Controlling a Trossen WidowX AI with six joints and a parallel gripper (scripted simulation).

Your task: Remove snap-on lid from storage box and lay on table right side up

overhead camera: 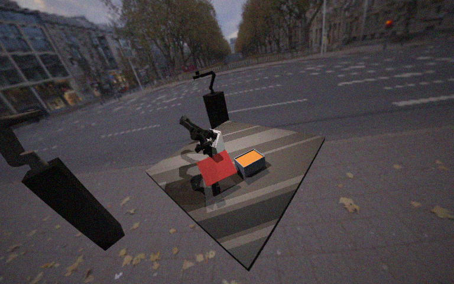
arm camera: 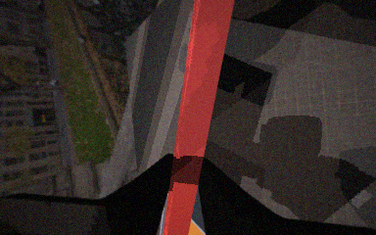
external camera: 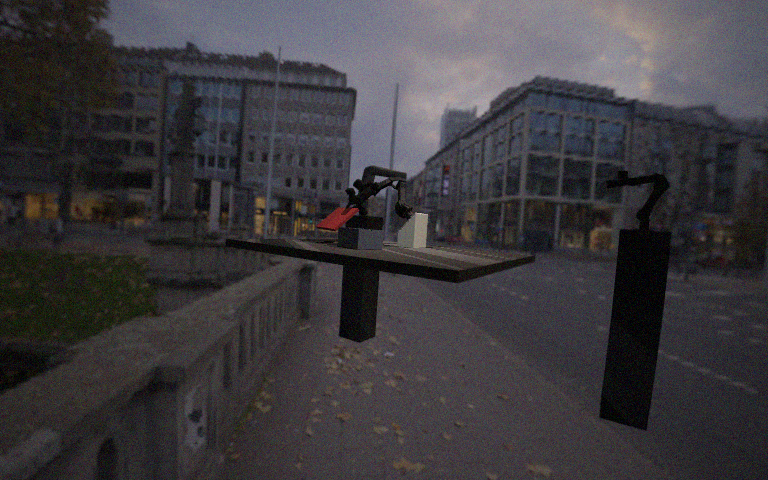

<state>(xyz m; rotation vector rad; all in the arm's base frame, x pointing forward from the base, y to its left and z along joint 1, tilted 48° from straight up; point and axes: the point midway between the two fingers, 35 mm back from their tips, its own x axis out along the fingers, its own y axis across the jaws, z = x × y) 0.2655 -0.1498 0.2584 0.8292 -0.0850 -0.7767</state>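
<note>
The fingers (overhead camera: 211, 154) were pinched almost shut on the red lid (overhead camera: 217, 168) (external camera: 338, 218) (arm camera: 206, 73). The lid was up in the air, tipped, beside the box (overhead camera: 254, 167) (external camera: 360, 238). The box sat on the bench (overhead camera: 247, 214) (external camera: 441, 270) with its top off, and orange showed inside. A white block (overhead camera: 219, 144) (external camera: 417, 230) stood on the bench too.

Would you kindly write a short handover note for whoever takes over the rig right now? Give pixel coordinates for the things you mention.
Gripper (overhead camera: 211, 154) (arm camera: 186, 162): shut on the lid (overhead camera: 217, 168) (external camera: 338, 218) (arm camera: 206, 73), which is tilted, in the air beside the box (overhead camera: 254, 166) (external camera: 360, 238).
Box: open, upright on the table (overhead camera: 249, 231) (external camera: 453, 270), orange inside.
White block (overhead camera: 219, 142) (external camera: 419, 230): standing on the table.
Done: lid off.
Left: level the lid, lay it flat, right side up, let go; leave the box where it stands.
</note>
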